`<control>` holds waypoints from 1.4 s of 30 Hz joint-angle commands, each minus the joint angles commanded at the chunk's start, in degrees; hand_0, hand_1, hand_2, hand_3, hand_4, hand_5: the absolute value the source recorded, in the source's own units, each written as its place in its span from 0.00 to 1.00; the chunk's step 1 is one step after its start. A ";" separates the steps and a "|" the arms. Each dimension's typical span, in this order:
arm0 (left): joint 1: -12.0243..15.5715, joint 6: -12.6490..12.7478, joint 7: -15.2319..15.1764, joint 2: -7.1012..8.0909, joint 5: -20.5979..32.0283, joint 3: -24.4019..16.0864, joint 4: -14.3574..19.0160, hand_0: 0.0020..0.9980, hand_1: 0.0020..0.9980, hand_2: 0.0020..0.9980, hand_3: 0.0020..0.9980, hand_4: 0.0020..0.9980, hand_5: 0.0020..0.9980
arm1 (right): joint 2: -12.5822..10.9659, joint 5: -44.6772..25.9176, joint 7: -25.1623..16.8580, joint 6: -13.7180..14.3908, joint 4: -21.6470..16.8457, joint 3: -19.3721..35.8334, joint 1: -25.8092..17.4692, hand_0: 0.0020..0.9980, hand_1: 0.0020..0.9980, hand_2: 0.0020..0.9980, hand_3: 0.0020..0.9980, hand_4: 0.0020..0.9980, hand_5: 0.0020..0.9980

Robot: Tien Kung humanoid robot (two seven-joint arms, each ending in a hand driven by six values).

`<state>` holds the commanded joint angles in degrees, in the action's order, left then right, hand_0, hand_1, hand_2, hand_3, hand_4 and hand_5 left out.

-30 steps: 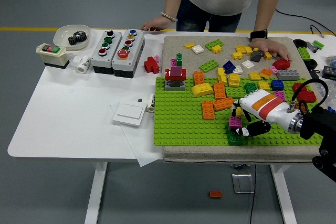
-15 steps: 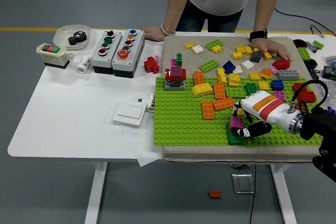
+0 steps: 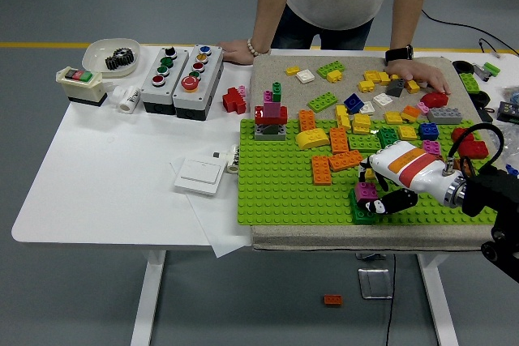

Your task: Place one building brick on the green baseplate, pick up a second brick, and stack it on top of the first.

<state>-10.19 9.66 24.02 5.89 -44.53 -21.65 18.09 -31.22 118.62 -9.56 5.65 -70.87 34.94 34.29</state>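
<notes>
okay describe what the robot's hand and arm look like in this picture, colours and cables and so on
Only the right hand shows. Its back is a white shell with an orange and a red stripe; the fingers are black. A silver cuff joins it to a black arm, and a black cable loops over the wrist.

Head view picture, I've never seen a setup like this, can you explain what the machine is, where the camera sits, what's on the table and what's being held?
The camera sits high on a humanoid robot, looking down over a white table. Its right hand, white with black fingers, reaches in from the right and is closed on a pink brick, pressed onto a dark green brick on the green baseplate. Its left hand is out of view. Loose bricks lie on the mat beyond the baseplate. On the left are button boxes and a wall switch. A person stands opposite, one hand resting among the bricks.
</notes>
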 joint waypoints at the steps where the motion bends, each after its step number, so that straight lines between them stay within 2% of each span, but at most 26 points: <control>1: 0.00 -0.04 0.05 0.00 -0.13 -0.05 0.01 0.83 0.82 0.82 0.63 0.73 0.68 | 0.11 0.05 0.00 0.00 0.12 -0.02 0.03 0.20 0.17 0.27 0.51 0.81 0.48; 42: -0.75 -0.59 -0.04 0.24 -0.89 0.33 0.05 0.83 0.82 0.82 0.63 0.73 0.68 | 1.41 0.16 -0.05 0.15 0.53 -0.58 1.40 0.18 0.16 0.27 0.51 0.82 0.50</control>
<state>-10.94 9.07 23.98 6.13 -45.42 -21.32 18.14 -29.81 118.78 -9.61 5.80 -70.33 34.36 35.69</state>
